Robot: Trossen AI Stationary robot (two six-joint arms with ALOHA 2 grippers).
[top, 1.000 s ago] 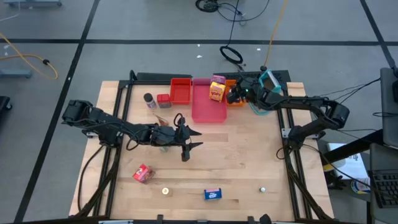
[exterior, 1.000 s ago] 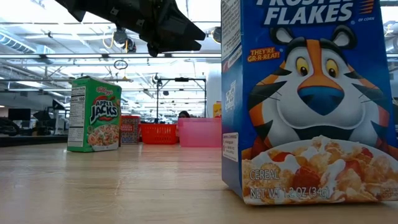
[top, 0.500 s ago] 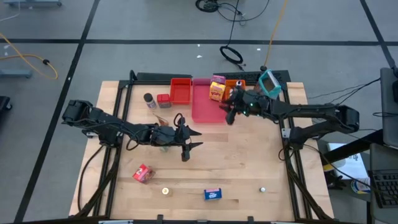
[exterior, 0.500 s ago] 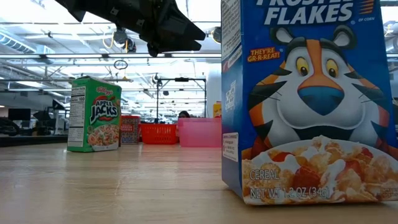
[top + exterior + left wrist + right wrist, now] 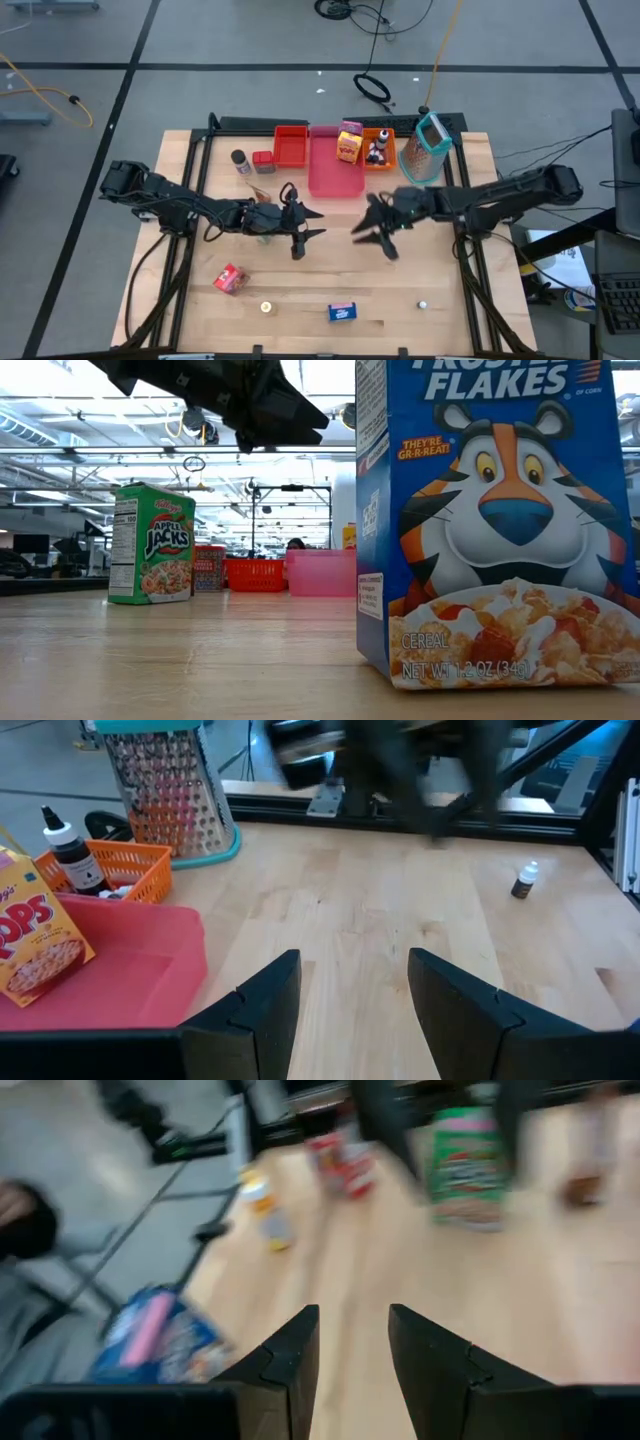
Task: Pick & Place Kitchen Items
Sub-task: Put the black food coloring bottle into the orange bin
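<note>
Frosted Flakes box upright, long axis vertical

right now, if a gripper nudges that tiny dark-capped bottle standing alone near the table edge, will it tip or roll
Probably tips easily: the little bottle stands upright, taller than its base is wide. It looks round, so once down it could roll on the bare wooden table. Being so small, it is likely light and may skid when nudged.
</note>
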